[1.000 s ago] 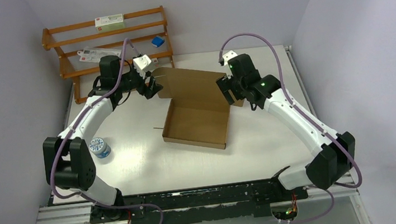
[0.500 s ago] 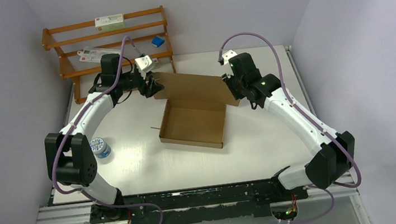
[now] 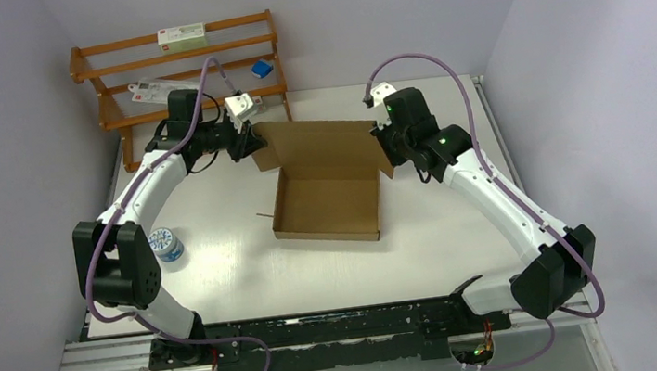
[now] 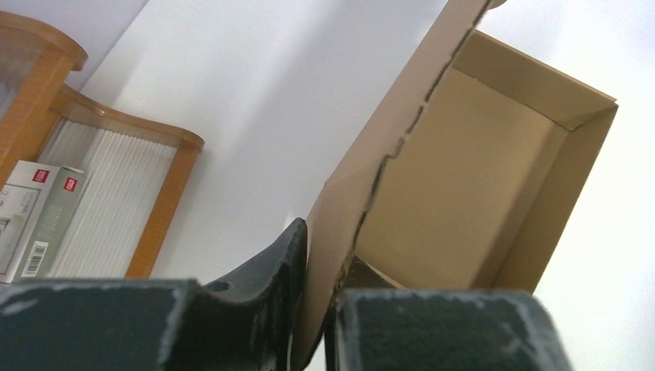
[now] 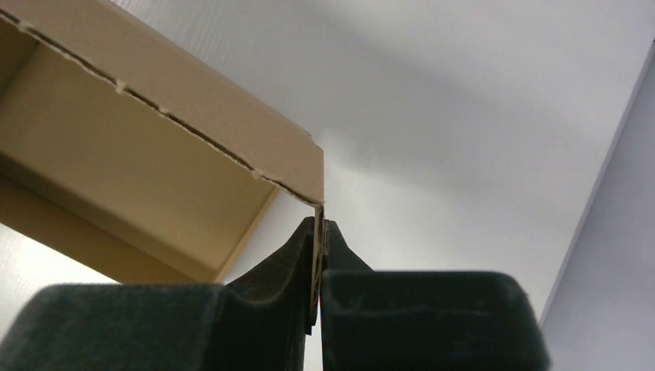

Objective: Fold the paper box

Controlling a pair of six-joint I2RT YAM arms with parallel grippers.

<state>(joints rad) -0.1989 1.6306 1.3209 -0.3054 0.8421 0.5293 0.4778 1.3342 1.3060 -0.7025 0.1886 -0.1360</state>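
Two grippers, one paper box, centre of the top view.

Item 1: paper box (image 3: 326, 200), plain brown corrugated cardboard. The shallow open tray sits flat on the white table (image 3: 223, 272) in the middle of the frame. Its lid panel is raised along the upper edge of the tray and leans away towards the top of the frame.

Item 2: left gripper (image 3: 250, 143), at the upper left corner of the lid panel. In the left wrist view the jaws of the left gripper (image 4: 317, 267) pinch the cardboard edge, one finger on each face, with the tray interior (image 4: 456, 170) at the right of that frame.

Item 3: right gripper (image 3: 386, 146), at the upper right corner of the lid panel. In the right wrist view its jaws (image 5: 318, 239) are pressed together on the very corner of the cardboard (image 5: 154, 154).

Item 4: wooden rack (image 3: 181, 72), orange-brown, upper left of the frame against the wall. It holds a white carton (image 3: 181, 37) on the top shelf and a blue object (image 3: 262, 69) lower down.

Item 5: small round container (image 3: 165, 244), blue and white, on the table at the left, well apart from the box.
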